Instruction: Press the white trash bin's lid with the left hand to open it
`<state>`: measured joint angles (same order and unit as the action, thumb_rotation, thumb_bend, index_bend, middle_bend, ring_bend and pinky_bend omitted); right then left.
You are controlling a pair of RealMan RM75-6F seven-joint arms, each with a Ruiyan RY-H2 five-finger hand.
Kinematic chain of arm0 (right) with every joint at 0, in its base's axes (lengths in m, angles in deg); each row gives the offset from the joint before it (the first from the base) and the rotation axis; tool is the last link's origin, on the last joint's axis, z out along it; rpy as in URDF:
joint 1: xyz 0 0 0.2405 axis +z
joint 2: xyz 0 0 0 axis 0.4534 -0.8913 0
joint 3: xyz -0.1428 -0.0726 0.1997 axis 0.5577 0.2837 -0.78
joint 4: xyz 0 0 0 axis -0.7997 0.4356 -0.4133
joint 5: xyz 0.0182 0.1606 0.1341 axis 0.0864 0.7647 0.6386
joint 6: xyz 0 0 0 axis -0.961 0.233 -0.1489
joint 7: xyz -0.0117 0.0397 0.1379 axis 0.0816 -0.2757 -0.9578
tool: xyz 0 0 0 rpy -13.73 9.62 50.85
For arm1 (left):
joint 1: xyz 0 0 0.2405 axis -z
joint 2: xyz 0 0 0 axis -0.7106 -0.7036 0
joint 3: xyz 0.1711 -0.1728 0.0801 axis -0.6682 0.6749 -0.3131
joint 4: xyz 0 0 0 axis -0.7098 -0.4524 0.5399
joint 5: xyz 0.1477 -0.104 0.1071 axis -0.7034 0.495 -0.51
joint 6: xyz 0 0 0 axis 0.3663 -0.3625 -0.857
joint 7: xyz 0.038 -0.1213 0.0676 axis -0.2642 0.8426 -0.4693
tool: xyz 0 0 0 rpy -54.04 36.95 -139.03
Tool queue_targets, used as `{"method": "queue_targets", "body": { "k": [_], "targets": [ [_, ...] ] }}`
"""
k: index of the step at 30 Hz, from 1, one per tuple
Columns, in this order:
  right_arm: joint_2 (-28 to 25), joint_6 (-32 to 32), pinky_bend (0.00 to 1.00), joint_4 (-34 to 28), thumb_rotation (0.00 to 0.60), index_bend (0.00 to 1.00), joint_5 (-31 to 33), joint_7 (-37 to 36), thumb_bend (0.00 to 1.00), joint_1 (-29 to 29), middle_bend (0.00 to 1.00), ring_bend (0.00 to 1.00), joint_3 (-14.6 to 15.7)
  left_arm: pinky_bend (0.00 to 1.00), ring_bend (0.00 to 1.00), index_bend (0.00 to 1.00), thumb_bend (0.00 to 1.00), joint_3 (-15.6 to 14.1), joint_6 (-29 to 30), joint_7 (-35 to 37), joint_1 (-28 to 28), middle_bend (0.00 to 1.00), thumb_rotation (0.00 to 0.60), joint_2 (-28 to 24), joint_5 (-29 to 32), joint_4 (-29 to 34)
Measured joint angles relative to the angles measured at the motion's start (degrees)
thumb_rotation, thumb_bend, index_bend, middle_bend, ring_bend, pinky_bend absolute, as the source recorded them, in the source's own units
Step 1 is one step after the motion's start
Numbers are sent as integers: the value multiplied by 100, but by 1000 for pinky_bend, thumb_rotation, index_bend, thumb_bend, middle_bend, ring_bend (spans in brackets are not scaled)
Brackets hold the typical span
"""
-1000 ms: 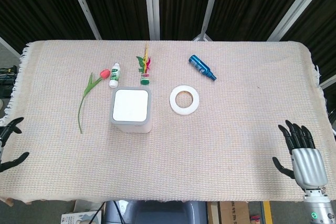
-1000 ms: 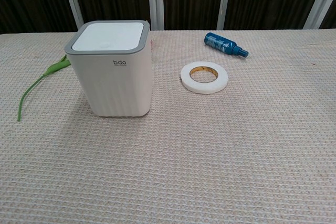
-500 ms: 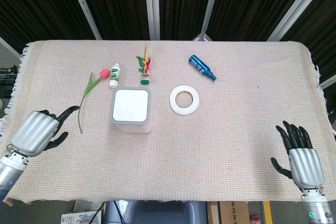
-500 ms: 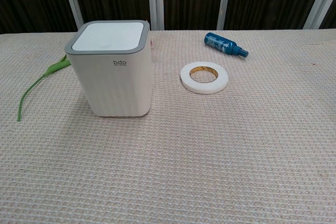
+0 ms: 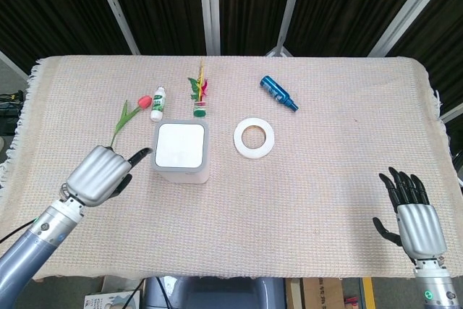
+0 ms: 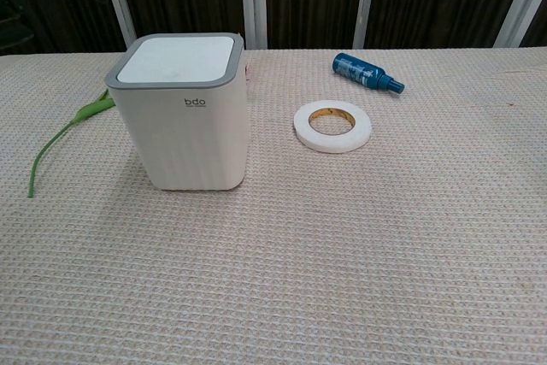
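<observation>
The right hand shows only from the head camera.
Left hand [image 5: 101,173] curled, empty, beside white trash bin [image 5: 181,152]; right hand [image 5: 411,211] spread, empty; lid [image 6: 178,59] flat, closed.

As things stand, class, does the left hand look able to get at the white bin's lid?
Probably yes: the left hand is just beside the white bin, and nothing lies between it and the closed lid.
</observation>
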<state>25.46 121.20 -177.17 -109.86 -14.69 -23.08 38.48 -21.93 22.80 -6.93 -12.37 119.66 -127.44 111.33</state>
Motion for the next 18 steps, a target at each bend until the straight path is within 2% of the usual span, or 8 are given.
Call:
{"method": "queue_targets", "body": {
  "k": [9, 18],
  "targets": [
    [17, -36, 0, 53, 600, 121, 92, -22, 268, 29, 19, 0, -53, 659, 782, 203, 656, -88, -173, -737, 565, 858, 600, 495, 1008, -20],
    [51, -105, 0, 81, 600, 121, 157, 12, 268, 63, 19, 0, -67, 659, 782, 203, 656, -201, -83, -1147, 1035, 857, 600, 937, 1617, -228]
  ]
}}
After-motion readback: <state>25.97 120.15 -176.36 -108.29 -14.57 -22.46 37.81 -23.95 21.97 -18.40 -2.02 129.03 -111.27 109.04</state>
